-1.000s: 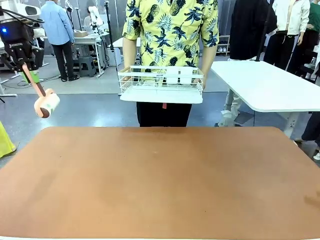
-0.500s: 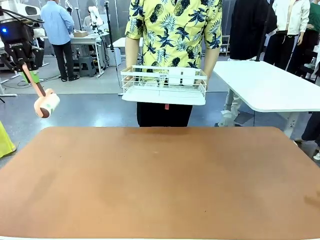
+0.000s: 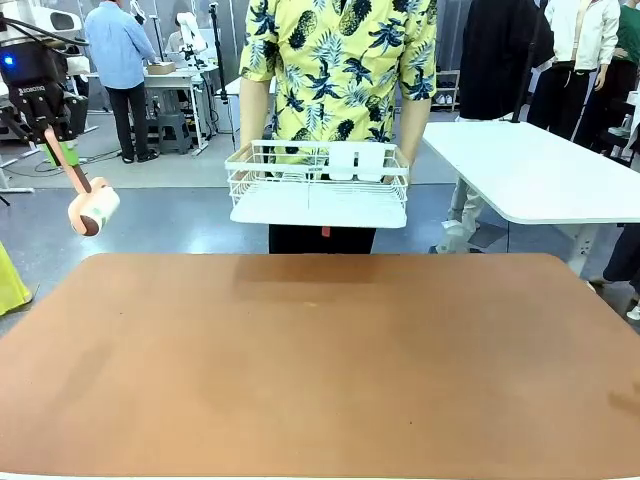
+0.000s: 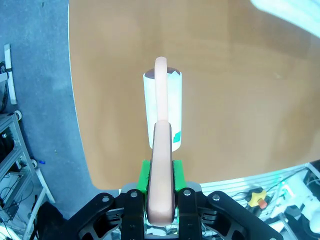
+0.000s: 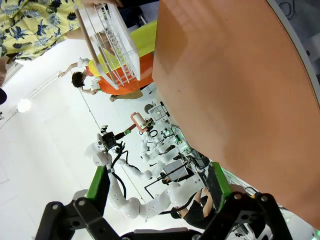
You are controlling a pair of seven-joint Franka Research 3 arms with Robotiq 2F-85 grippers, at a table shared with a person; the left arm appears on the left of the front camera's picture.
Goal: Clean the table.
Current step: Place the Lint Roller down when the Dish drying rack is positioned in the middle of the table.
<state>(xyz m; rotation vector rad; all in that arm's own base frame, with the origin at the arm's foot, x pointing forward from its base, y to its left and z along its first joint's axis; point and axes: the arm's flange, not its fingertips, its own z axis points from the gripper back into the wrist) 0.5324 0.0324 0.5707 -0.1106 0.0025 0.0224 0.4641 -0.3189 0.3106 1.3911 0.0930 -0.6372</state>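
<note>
So the table [image 3: 320, 370] takes up the whole lower half of the front view: a big reddish-brown matte top with rounded far corners, the near edge running right along the bottom of the picture, and one wide flat stretch showing from side to side. The left gripper [image 3: 57, 145] sits up high off the far-left corner, clamped tight on the peach handle of a lint roller [image 3: 93, 210]. The roller head hangs down at a slant in the air above that corner and isn't touching the top. From the left wrist view you look straight down the handle, and the white roll lines up well inside the table's side edge, with grey floor beyond that edge on the left. The right gripper [image 5: 157, 186] has its jaws spread wide with nothing between them. Its camera catches the brown top sweeping past at a steep angle, with the rounded edge along the right side. Over at the far edge, roughly in the middle, a person [image 3: 335, 60] in a yellow print shirt holds a white wire dish rack [image 3: 318, 185] by both ends, lifted above the edge and apart from the top. A white table [image 3: 540, 170] stands past the far-right corner with a strip of floor between the two.
</note>
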